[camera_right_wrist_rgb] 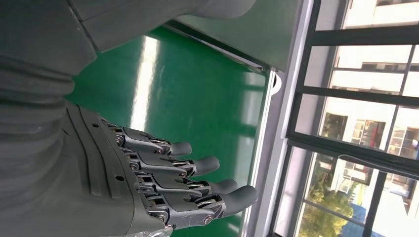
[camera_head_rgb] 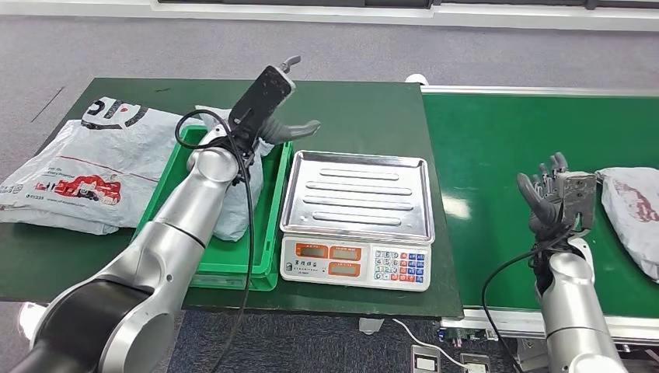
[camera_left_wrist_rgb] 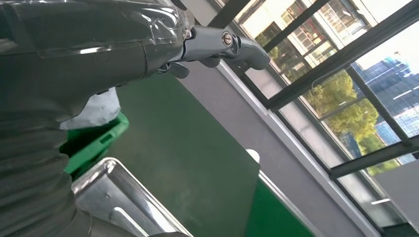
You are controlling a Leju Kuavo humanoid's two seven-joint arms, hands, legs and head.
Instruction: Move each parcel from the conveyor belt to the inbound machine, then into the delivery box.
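Head view: a dark green table on grey floor carries a green delivery box and a steel-topped scale, with the bright green conveyor belt to its right.
One parcel lies on the belt just beside the right hand, not touching it; that hand is empty, fingers spread upright. The left hand hovers released above the box, where a pale parcel lies under its arm. A printed bag rests left of the box.
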